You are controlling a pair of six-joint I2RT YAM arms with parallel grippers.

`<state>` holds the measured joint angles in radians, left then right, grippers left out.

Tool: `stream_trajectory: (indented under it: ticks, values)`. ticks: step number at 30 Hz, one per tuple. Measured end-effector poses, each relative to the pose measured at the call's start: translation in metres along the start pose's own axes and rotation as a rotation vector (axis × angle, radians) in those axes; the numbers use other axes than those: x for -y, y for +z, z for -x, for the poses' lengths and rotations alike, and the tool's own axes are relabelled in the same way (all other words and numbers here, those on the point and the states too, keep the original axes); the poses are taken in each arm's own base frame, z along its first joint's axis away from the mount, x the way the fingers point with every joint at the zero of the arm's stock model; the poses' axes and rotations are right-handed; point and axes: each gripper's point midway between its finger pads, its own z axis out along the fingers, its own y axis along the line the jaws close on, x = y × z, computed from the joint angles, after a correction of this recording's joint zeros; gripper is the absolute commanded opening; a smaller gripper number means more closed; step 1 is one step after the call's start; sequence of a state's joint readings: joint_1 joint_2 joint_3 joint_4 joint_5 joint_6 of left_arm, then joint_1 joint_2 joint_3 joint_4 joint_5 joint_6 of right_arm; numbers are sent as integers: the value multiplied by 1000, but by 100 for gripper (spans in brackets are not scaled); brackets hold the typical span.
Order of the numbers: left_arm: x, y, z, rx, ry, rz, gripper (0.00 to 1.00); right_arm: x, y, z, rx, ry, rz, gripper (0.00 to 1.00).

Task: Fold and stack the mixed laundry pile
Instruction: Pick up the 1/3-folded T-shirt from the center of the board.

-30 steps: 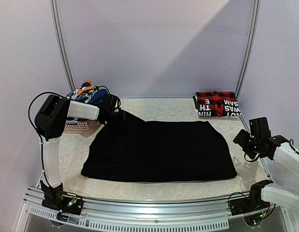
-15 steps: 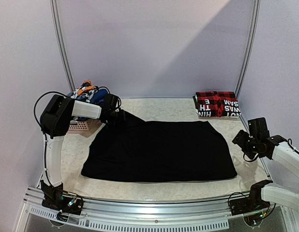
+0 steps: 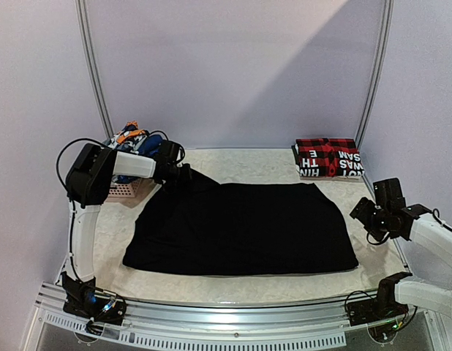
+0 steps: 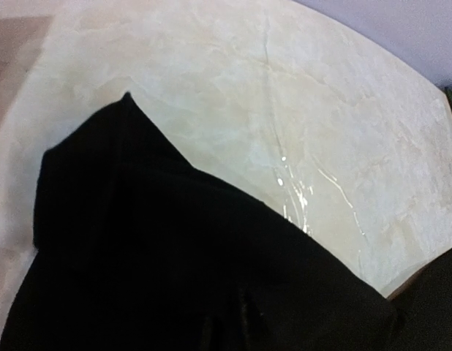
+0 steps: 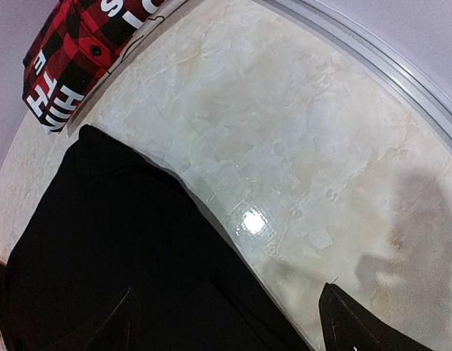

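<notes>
The large black trousers (image 3: 240, 227) lie spread flat across the middle of the table. Their far-left corner is drawn out to a point at my left gripper (image 3: 186, 175), which looks shut on that corner. In the left wrist view the black cloth (image 4: 175, 256) fills the lower frame and hides the fingers. My right gripper (image 3: 362, 212) is open and empty, just off the trousers' right edge. In the right wrist view one dark fingertip (image 5: 350, 322) is over bare table and the other is over the black cloth (image 5: 102, 256). More of the mixed laundry pile (image 3: 129, 139) sits in the basket.
A pale lattice basket (image 3: 122, 191) stands at the far left behind my left arm. A folded red-and-black plaid garment with white letters (image 3: 328, 157) lies at the back right, also in the right wrist view (image 5: 72, 51). A metal rail (image 3: 211, 311) edges the table front.
My left arm has shifted a little to the right at the trousers' far-left corner. My right gripper has dropped slightly. The trousers lie about as before.
</notes>
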<state>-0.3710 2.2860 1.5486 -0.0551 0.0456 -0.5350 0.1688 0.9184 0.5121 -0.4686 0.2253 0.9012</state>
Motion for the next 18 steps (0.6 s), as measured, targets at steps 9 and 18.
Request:
stream_trajectory:
  ticks: [9, 18]
  values:
    - [14, -1, 8, 26, -9, -74, 0, 2, 6, -5, -24, -7, -19, 85]
    - [24, -33, 11, 43, -16, -113, 0, 1, 8, -6, -34, -8, -19, 84]
